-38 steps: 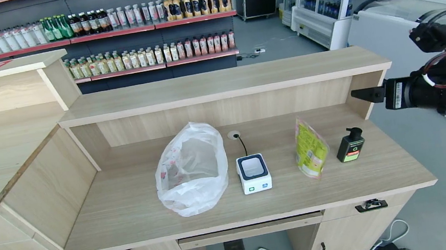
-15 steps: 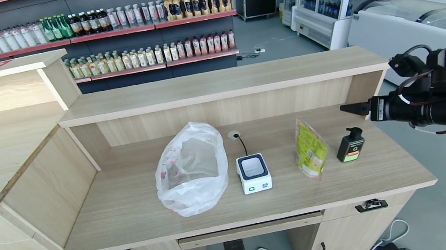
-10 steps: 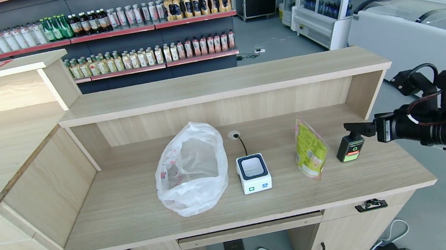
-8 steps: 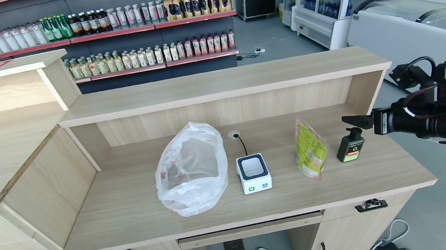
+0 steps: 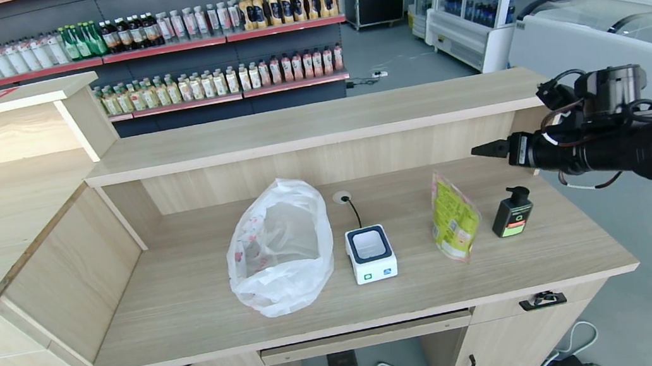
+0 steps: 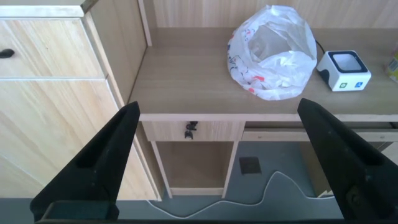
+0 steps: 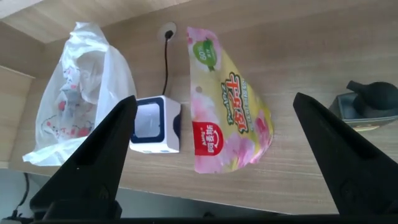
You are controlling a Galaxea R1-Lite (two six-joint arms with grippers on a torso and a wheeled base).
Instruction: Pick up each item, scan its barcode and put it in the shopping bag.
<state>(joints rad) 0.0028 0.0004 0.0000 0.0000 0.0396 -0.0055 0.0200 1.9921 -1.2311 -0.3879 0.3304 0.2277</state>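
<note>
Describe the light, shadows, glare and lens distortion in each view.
Head view: soft, even light; shopping bag and pouch cast only faint shadows on the counter, whose edges stay nearly straight. Left wrist view: bright highlights on the bag's plastic. Right wrist view: the fingers of the right gripper read as dark silhouettes against the lit counter.

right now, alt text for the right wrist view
The open right gripper hangs over a pink and yellow pouch on a wooden counter. A white scanner and shopping bag sit to one side, a black pump bottle to the other.
</note>
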